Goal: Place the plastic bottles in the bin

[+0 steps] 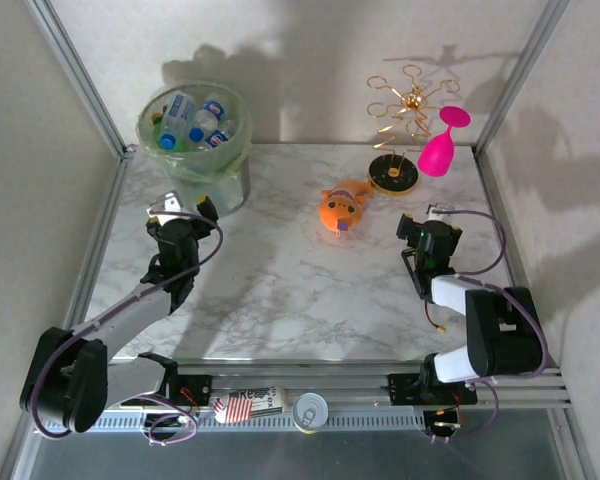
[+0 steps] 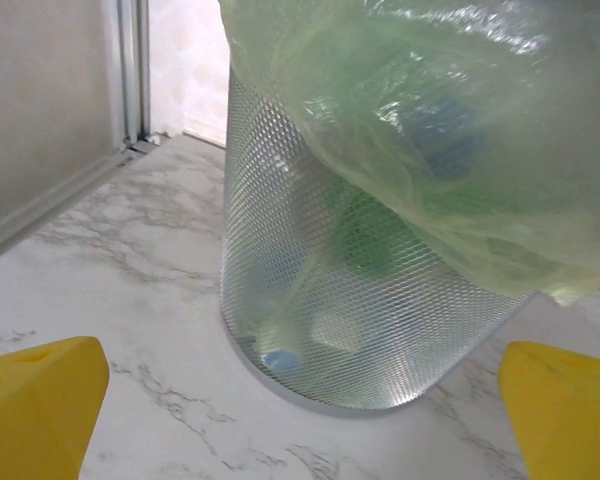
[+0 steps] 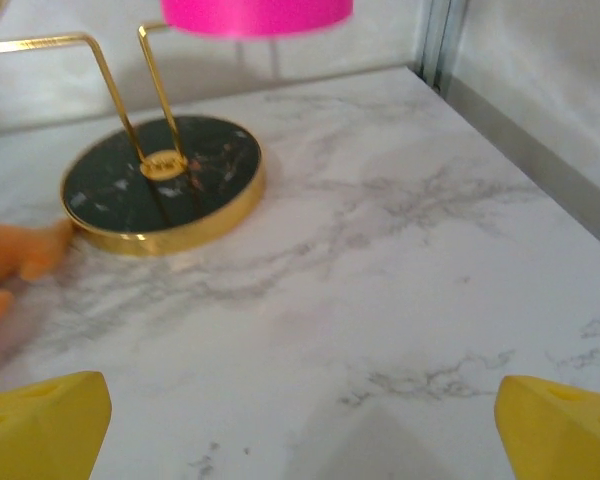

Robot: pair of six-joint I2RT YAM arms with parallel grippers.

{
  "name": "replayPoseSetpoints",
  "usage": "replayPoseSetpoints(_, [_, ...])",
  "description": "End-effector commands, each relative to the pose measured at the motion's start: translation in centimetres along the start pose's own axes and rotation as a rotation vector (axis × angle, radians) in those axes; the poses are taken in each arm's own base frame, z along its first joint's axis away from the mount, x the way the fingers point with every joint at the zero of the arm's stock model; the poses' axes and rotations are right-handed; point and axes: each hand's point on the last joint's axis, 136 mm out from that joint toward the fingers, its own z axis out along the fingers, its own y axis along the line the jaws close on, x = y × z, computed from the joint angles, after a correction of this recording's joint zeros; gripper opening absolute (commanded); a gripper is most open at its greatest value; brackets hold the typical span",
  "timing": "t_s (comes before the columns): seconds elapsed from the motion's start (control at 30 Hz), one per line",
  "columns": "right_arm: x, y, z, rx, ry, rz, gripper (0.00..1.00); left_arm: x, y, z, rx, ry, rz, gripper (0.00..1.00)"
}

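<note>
From above, a white marble-patterned table sits inside pale walls edged with an aluminium frame. The bin stands at the far left corner of the table, and the plastic bottles lie piled inside it, blue caps showing. The left gripper is just in front of the bin with its jaws apart and nothing between them. Across the table, the right gripper is likewise spread wide and holds nothing. Beyond it stand a gold wire stand and a pink goblet; an orange fish toy lies mid-table.

In the left wrist view the bin's mesh wall rises close ahead, a pale green bag drooping over its rim. A blue cap and green shapes show dimly through the mesh. The yellow fingertips stand wide at both corners.

The right wrist view takes in veined marble, the stand's dark gold-rimmed base and the goblet's pink rim – fingertips wide apart here too.
</note>
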Motion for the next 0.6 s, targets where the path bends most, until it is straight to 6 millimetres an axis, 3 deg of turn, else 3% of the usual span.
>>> replayPoseSetpoints(0.0, [-0.8, -0.2, 0.4, 0.006, -0.081, -0.030, 0.99, 0.4, 1.3, 0.3, -0.081, -0.032, 0.068, 1.00])
replayPoseSetpoints(0.1, [-0.9, -0.1, 0.5, 0.005, -0.081, -0.043, 0.99, 1.3, 2.9, 0.6, -0.168, -0.044, 0.103, 1.00])
replayPoseSetpoints(0.2, [-1.4, -1.4, -0.7, 0.032, -0.187, -0.021, 0.99, 2.1, 4.1, 1.0, -0.243, -0.053, 0.121, 1.00])
replayPoseSetpoints(0.4, [-1.3, -1.1, -1.0, -0.029, -0.197, -0.012, 0.99, 4.3, 4.1, 2.6, -0.264, -0.010, 0.197, 1.00])
replayPoseSetpoints(0.57, [-1.3, -0.6, -1.8, -0.112, -0.234, -0.008, 0.99, 5.6, 4.2, 1.8, -0.191, -0.044, 0.230, 1.00])
